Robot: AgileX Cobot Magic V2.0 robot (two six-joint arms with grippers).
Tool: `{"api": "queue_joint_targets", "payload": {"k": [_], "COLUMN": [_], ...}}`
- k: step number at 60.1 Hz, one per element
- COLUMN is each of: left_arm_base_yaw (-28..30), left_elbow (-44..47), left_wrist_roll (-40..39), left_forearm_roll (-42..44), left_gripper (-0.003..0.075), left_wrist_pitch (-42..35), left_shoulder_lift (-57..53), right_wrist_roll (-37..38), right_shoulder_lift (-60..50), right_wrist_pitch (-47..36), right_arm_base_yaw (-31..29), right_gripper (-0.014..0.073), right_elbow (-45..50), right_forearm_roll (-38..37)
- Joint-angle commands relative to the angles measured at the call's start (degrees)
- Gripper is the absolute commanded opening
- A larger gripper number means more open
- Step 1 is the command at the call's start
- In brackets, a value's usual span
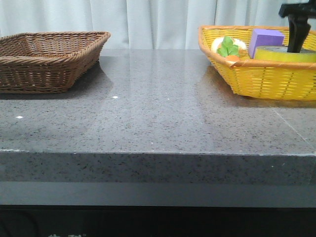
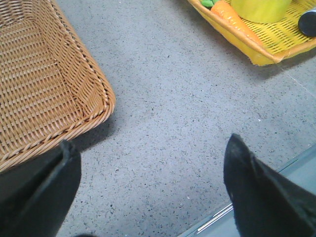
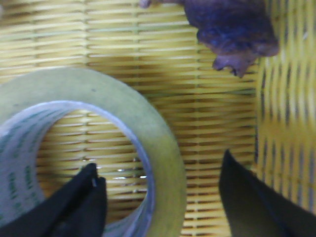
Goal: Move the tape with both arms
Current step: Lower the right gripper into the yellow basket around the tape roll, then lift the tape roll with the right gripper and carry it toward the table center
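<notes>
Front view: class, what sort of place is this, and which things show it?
Probably a staged test bench: a speckled stone counter before a pale curtain, holding only a brown basket and a yellow basket of props.

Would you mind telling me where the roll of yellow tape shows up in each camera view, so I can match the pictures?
Front view: the tape lies in the yellow basket at far right, under the right pincer.
Left wrist view: only its lower part shows at the top edge, inside the same basket.
Right wrist view: it fills the lower left, with one finger inside its core and one outside.
Shared landmark: the yellow basket's weave.
</notes>
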Motion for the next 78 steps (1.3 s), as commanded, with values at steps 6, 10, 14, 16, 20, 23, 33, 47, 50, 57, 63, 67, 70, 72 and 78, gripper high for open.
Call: {"api": "queue_joint_targets", "payload": {"k": [6, 10, 14, 16, 20, 23, 33, 47, 50, 57, 63, 67, 70, 72, 78], "left_arm_base_yaw": [-0.5, -0.5, -0.5, -0.5, -0.5, -0.5, -0.5, -0.5, -0.5, -0.5, -0.5, -0.5, -0.5, -0.5, -0.5], "left_elbow": [-2.0, -2.0, -2.0, -2.0, -2.0, -2.0, -2.0, -2.0, -2.0, -2.0, -2.0, -2.0, -2.0, -2.0, -2.0], "left_wrist_roll": [-0.1, -0.1, -0.1, -0.1, -0.1, -0.1, -0.1, -0.1, -0.1, -0.1, -0.1, -0.1, -0.1, -0.1, -0.1], "left_forearm_roll": [-0.5, -0.5, -0.5, -0.5, -0.5, -0.5, -0.5, -0.5, -0.5, -0.5, -0.5, -0.5, -0.5, -0.5, -0.5], "left_gripper": [0.0585, 0.0585, 0.0585, 0.0585, 0.0585, 0.0585, 0.0585, 0.0585, 0.0585, 0.0585, 0.0585, 0.0585, 0.0585, 0.0585, 0.0585], "left_wrist_pitch": [-3.9, -3.9, -3.9, -3.9, -3.9, -3.9, -3.9, -3.9, -3.9, -3.9, -3.9, -3.9, -3.9, -3.9, -3.9], "left_shoulder_lift": [-0.3, -0.3, -0.3, -0.3, -0.3, -0.3, -0.3, -0.3, -0.3, -0.3, -0.3, -0.3, -0.3, -0.3, -0.3], "right_wrist_roll": [0.0, 0.0, 0.0, 0.0, 0.0, 0.0, 0.0, -0.1, -0.1, -0.1, -0.1, -0.2, -0.3, -0.3, -0.9], "right_shoulder_lift": [-1.3, -1.3, -1.4, -1.4, -1.4, -1.7, -3.8, -10.5, -12.1, -15.6, -17.7, -18.5, -18.6, -18.6, -18.1], "right_wrist_pitch": [-1.4, -1.6, -1.7, -1.7, -1.6, -1.5, -1.3, -1.3, -1.4, -2.1, -3.1, -3.8, -3.9, -4.0, -4.2], "right_arm_base_yaw": [-0.4, -0.4, -0.4, -0.4, -0.4, -0.4, -0.4, 1.0, 2.1, 5.4, 9.3, 12.4, 14.4, 16.1, 21.3], "right_gripper": [0.0253, 0.0178, 0.0129, 0.0118, 0.0110, 0.0110, 0.0110, 0.0110, 0.0110, 0.0110, 0.0110, 0.0110, 0.0110, 0.0110, 0.0110], "right_elbow": [-2.1, -2.1, -2.1, -2.1, -2.1, -2.1, -2.1, -2.1, -2.1, -2.1, -2.1, -2.1, -2.1, -2.1, -1.8], "right_forearm_roll": [0.5, 0.5, 0.4, 0.4, 0.4, 0.4, 0.4, 0.4, 0.4, 0.4, 0.4, 0.4, 0.4, 0.4, -0.3]}}
